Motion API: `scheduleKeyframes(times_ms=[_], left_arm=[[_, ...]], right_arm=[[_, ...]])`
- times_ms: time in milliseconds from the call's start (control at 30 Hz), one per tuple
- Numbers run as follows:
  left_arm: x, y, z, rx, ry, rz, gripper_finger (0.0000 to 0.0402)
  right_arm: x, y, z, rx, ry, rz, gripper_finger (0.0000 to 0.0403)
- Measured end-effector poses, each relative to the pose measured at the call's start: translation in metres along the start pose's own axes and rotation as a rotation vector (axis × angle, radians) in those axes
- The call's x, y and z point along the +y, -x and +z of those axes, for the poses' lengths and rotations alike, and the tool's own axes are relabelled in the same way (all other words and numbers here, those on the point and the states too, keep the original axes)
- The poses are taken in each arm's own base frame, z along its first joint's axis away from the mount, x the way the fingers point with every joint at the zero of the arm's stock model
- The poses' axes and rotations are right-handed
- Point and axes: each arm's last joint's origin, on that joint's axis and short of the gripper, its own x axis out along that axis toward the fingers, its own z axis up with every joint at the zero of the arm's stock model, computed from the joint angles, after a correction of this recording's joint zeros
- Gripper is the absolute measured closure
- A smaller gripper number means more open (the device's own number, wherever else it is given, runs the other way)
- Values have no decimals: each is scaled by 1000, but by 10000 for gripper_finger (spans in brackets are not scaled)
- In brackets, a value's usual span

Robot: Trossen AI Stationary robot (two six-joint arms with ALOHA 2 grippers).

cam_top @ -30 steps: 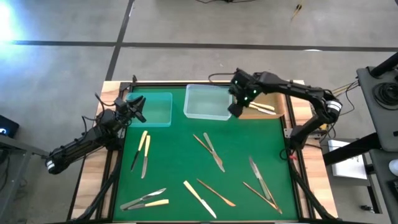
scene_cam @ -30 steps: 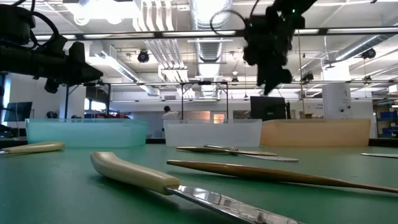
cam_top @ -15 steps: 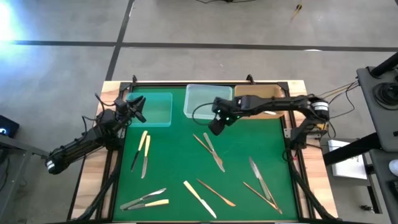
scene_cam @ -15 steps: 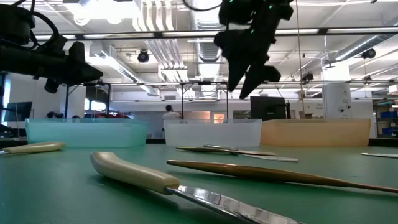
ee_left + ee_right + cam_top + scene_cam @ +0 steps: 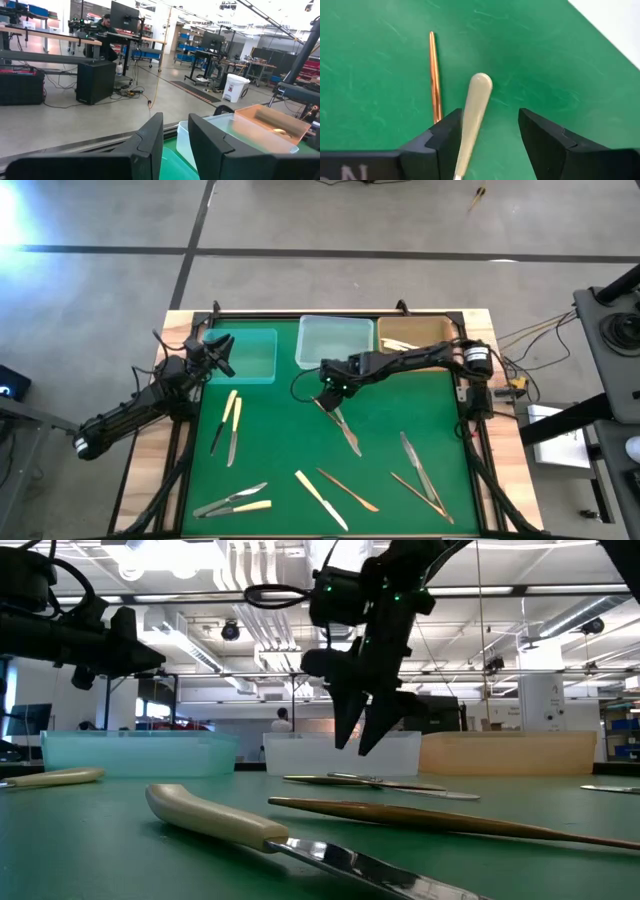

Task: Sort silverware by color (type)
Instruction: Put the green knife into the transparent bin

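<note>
The silverware lies loose on the green mat (image 5: 290, 440), in silver, golden and cream pieces. My right gripper (image 5: 325, 392) hangs open above the centre pair, pointing steeply down. In the right wrist view the silver handle of a knife (image 5: 476, 97) shows between its fingers (image 5: 490, 120), with a golden piece (image 5: 435, 75) lying just beside. In the low view its tips (image 5: 355, 748) stand clear above the mat. My left gripper (image 5: 222, 352) waits level at the far left over a teal tray (image 5: 250, 358), with a narrow empty gap between its fingers (image 5: 175, 135).
A clear tray (image 5: 335, 342) and a tan tray (image 5: 430, 330) holding cream pieces (image 5: 400, 343) stand along the far edge. More cutlery lies at the left (image 5: 228, 425), the near left (image 5: 235, 500), the near middle (image 5: 335, 492) and the near right (image 5: 420, 470).
My right gripper has swung from over the far trays toward the table's left and near side. It has come down and rolled, and now hangs above the centre pair of cutlery. Nothing on the mat has moved.
</note>
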Motion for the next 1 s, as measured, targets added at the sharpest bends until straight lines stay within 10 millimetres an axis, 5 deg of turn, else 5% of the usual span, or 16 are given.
scheduleKeyframes(times_ms=[400, 1000], left_arm=[[0, 0, 0, 0, 0, 0, 326], [0, 0, 0, 0, 0, 0, 326]], right_arm=[[23, -23, 4, -42, -10, -45, 259], [16, -37, 2, -14, -112, -167, 277]])
